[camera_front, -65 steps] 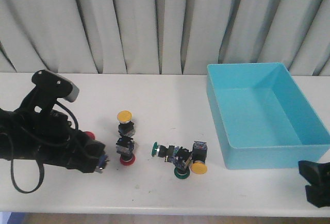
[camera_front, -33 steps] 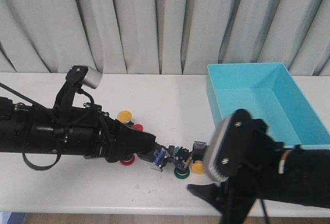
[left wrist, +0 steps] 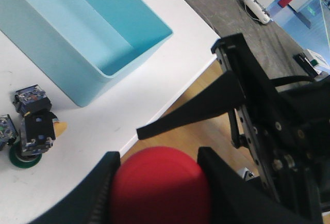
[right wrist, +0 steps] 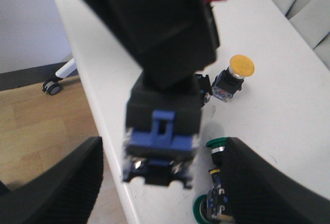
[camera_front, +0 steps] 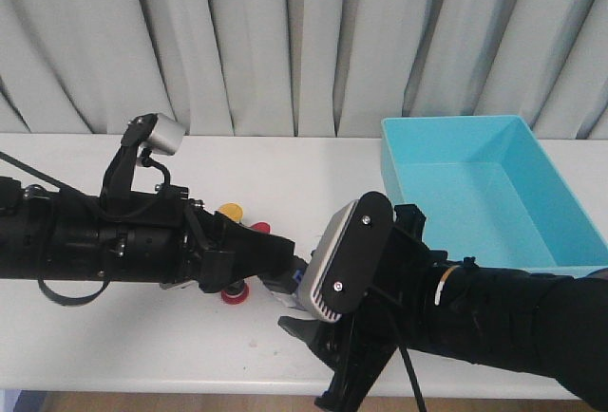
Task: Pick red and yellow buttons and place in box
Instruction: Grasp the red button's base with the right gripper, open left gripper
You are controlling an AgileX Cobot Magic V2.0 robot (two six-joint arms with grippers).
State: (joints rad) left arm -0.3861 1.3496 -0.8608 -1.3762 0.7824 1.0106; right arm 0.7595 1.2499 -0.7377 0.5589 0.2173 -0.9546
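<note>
The red button [left wrist: 161, 185] sits clamped in the left gripper [left wrist: 160, 182], its rounded cap filling the gap between the two black fingers [left wrist: 100, 193] in the left wrist view. From the right wrist view you get its other end: a black blocky body with a blue terminal piece [right wrist: 162, 136], held above the table [right wrist: 289, 79] in mid-air. In the front view the left gripper [camera_front: 280, 274] reaches out to the middle of the table, with that blue end just showing at its tip.

Right in front of it hangs the right gripper [right wrist: 162, 182], its fingers [right wrist: 67, 182] spread wide on either side of the held button's body, not touching it.

Down on the table, a yellow button [right wrist: 234, 77] stands upright, cap up and away from the edge. Another red cap [camera_front: 235, 292] peeks out below the left arm in the front view, and a yellow cap [camera_front: 229, 211] shows above it. Green buttons [right wrist: 219, 146] lie near the held one. In the left wrist view one more black body rests against a yellow cap [left wrist: 61, 127], just beside a green cap [left wrist: 23, 159].

The box [camera_front: 475, 194] stands at the table's right, nothing visible inside.
</note>
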